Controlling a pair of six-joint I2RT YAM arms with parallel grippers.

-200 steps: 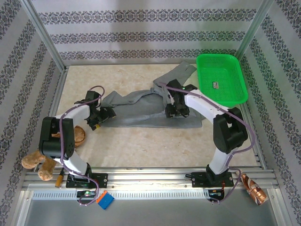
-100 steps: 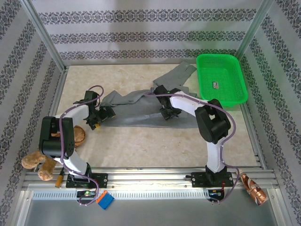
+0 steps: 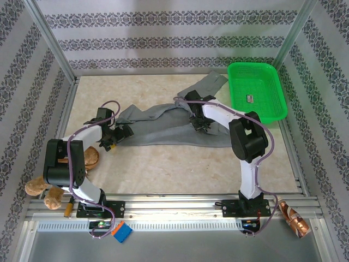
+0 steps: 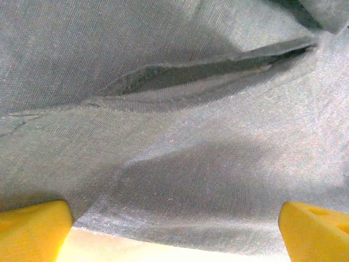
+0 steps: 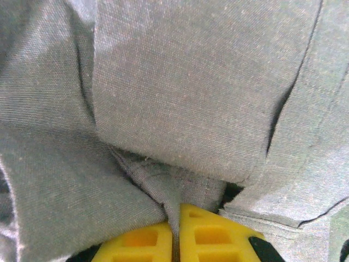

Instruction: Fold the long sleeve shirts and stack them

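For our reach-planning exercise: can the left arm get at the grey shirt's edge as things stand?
Probably yes: the left gripper stands open with the shirt edge lying between its fingertips, and nothing blocks the way.

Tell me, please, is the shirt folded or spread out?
Spread, not folded: the shirt lies rumpled across the table, a sleeve reaching toward the basket; the right pincer is shut on a pinch of it.

Shirt [image 3: 163,128] across table [image 3: 163,169] middle; basket [image 3: 262,82] far right, just beside sleeve [image 3: 215,82]; plush toy [image 3: 39,188] near left edge
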